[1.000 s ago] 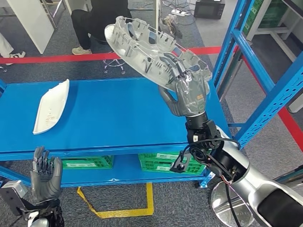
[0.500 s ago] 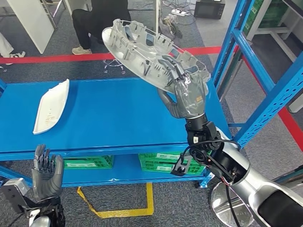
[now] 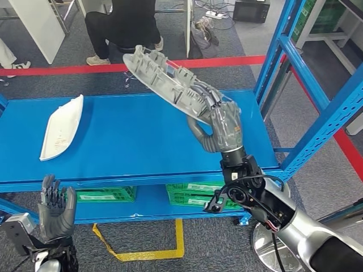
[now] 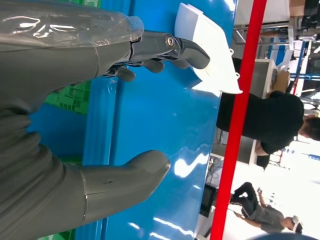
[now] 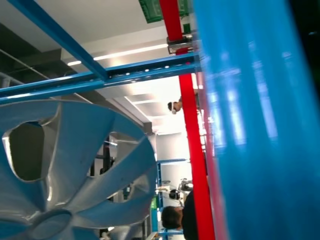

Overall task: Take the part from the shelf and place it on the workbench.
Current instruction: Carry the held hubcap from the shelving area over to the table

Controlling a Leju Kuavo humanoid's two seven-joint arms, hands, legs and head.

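My right hand (image 3: 223,126) grips a large grey round part (image 3: 169,79), a wheel cover with ribs and cut-outs, by its near edge. The part hangs tilted above the right half of the blue workbench (image 3: 128,141), its far edge highest. Its spoked face (image 5: 75,165) shows close up in the right wrist view. My left hand (image 3: 54,208) is held up below the bench's front left edge, fingers apart and holding nothing. Its thumb and fingers (image 4: 170,47) show spread in the left wrist view.
A white moulded part (image 3: 62,127) lies on the bench at the left. Blue shelf uprights (image 3: 299,73) rise at the right. Green crates (image 3: 194,195) sit on the lower shelf. A person in black (image 3: 119,25) sits beyond the red barrier tape.
My right hand has lowered and tipped the grey part, so its face now shows more edge-on and sits closer to the bench top. The left hand has barely moved.
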